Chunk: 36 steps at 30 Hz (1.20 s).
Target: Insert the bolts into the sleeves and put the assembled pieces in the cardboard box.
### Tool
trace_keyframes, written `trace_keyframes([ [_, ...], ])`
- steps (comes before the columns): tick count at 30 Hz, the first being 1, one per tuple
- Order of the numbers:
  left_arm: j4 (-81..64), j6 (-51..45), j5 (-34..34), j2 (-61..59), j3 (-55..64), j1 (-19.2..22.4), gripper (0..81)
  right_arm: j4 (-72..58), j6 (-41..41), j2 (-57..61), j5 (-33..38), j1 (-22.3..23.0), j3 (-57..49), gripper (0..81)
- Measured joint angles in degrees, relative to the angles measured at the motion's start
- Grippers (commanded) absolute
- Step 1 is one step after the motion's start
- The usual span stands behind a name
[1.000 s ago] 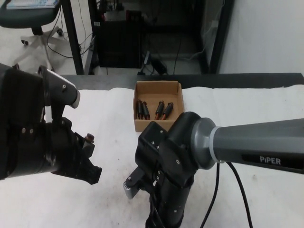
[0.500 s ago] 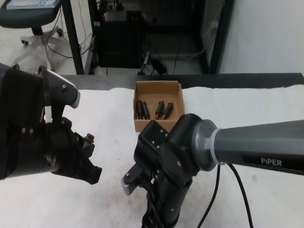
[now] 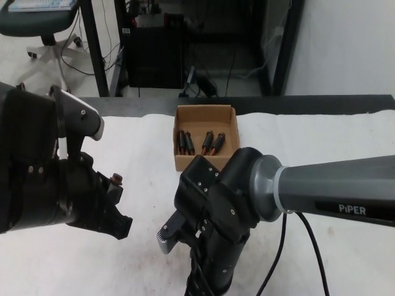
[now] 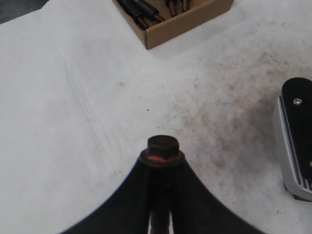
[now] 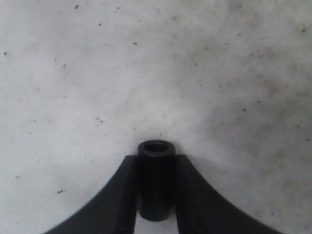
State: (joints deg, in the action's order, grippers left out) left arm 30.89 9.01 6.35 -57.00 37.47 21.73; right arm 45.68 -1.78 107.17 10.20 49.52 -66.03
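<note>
- The desk is spread with a white covering, creased in places and speckled with dark, rusty stains.
- A dark strip runs along the desk's far edge.
- Beyond it lies a pale floor.
- An office chair with a white wheeled base stands at the far left.
- A black cabinet sits behind the desk's middle, with cables trailing beside it.
- Black upright posts frame the space.
- A plain white wall closes the right side.

Bare cloth lies open left of the cardboard box; the right arm blocks its near side.
</note>
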Motion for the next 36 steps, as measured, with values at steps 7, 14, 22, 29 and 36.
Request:
trace_keyframes([
  [7,-5.5,0.0,1.2,0.0,0.0,0.0,0.3,-0.1,1.0,-0.4,0.0,-0.4,0.1,0.9],
  [14,-32.3,-2.4,16.7,-3.4,-0.1,0.0,0.3,-10.3,7.8,-4.8,1.8,-6.2,0.6,0.9],
  [22,-59.2,-13.9,19.1,-19.2,0.0,-0.7,0.3,-29.3,12.4,-7.8,10.2,-14.6,0.6,0.9],
  [29,-72.6,-18.3,21.2,-30.6,2.6,-1.0,0.3,-37.2,12.4,-7.8,16.2,-19.5,0.7,0.9],
  [36,-77.5,-21.9,21.6,-33.2,6.7,-1.0,0.3,-47.7,14.0,-9.3,21.7,-24.9,4.0,0.9],
])
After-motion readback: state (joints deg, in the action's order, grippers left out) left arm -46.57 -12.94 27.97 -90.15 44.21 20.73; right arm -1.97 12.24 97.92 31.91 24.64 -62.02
